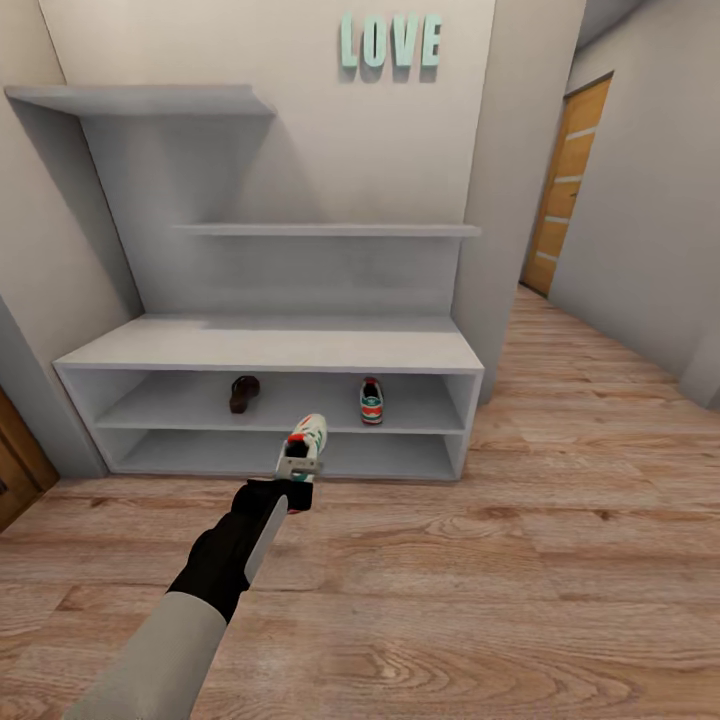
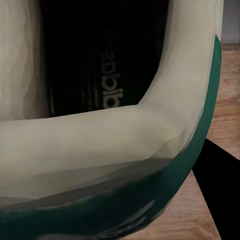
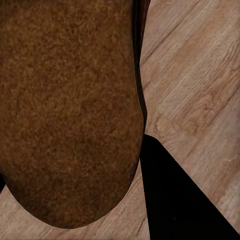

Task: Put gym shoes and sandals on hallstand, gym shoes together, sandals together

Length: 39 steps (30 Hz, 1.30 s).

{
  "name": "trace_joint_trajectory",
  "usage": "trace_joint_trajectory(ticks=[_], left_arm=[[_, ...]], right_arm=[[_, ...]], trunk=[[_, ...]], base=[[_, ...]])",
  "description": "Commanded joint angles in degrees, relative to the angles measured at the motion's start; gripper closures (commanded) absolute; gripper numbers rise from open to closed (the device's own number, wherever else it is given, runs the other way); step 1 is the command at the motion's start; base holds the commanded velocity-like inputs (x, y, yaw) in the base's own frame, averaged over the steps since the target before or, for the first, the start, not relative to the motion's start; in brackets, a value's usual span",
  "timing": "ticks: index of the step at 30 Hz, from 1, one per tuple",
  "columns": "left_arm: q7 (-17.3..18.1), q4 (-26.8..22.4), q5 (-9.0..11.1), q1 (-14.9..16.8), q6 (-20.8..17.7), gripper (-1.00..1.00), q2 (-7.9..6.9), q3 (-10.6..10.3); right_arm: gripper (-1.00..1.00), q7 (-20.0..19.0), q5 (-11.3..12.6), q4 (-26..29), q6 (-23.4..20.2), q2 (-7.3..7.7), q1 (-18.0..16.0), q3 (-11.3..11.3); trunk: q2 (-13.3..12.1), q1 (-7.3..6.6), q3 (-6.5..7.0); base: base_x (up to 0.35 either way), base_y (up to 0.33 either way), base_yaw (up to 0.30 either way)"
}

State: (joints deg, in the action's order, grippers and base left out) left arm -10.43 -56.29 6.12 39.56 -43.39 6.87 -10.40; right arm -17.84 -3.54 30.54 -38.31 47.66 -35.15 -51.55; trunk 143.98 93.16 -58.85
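My left gripper [image 1: 298, 478] is shut on a white gym shoe [image 1: 306, 441] with green stripes, held in the air in front of the hallstand [image 1: 270, 345], toe toward its lower openings. In the left wrist view this gym shoe [image 2: 100, 145] sits very close, its dark inside showing. The second gym shoe [image 1: 371, 400] rests on the rack's middle shelf at the right. A dark brown sandal [image 1: 243, 393] lies on the same shelf, further left. In the right wrist view another sandal's cork sole [image 3: 70, 110] sits against a black finger [image 3: 175, 200], above the corridor floor [image 3: 200, 75].
The hallstand has two wall shelves [image 1: 330, 229] and teal LOVE letters [image 1: 390, 42] above. Wood plank floor [image 1: 500, 580] spreads in front and runs back to the right toward a wooden door [image 1: 565, 190]. Another door edge [image 1: 15, 470] stands at the left.
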Motion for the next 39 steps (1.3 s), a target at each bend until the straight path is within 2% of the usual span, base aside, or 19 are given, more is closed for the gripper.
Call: trace_joint_trajectory(ticks=[1,6,9,19,26,33,39], left_arm=[[-0.5,-0.1,0.6,0.0,-0.2,1.00,-0.02,-0.1],[-0.5,0.1,0.5,0.0,-0.1,1.00,-0.01,-0.2],[-0.5,1.9,0.5,0.0,0.0,1.00,-0.08,-0.2],[-0.5,6.7,0.5,0.0,2.1,1.00,-0.02,-0.4],[-0.5,6.9,0.4,0.0,2.2,1.00,0.11,-0.6],[-0.5,6.9,0.5,0.0,2.2,1.00,0.16,-0.7],[-0.5,6.9,0.5,0.0,2.2,1.00,0.18,-0.7]], right_arm=[[1.00,-0.2,-0.2,0.0,-0.4,-0.02,-0.1,-0.3],[1.00,-0.2,-0.2,0.0,-0.4,-0.02,-0.1,-0.3],[1.00,-0.2,-0.2,0.0,-0.4,-0.02,-0.1,-0.3],[1.00,-0.2,-0.2,0.0,-0.4,-0.02,-0.1,-0.3],[1.00,-0.2,-0.2,0.0,-0.4,-0.02,-0.1,-0.3],[1.00,-0.2,-0.2,0.0,-0.4,-0.02,-0.1,-0.3],[1.00,-0.2,-0.2,0.0,-0.4,-0.02,-0.1,-0.3]], trunk=[[0.0,-0.01,-0.06],[0.0,-0.01,-0.06],[0.0,-0.01,-0.06],[0.0,-0.01,-0.06],[0.0,-0.01,-0.06],[0.0,-0.01,-0.06],[0.0,-0.01,-0.06]], base=[[0.000,0.000,0.000],[0.000,0.000,0.000],[0.064,0.000,0.000],[0.313,0.000,0.000],[0.292,0.000,0.000],[0.062,-0.006,0.000],[0.247,-0.140,0.000]])
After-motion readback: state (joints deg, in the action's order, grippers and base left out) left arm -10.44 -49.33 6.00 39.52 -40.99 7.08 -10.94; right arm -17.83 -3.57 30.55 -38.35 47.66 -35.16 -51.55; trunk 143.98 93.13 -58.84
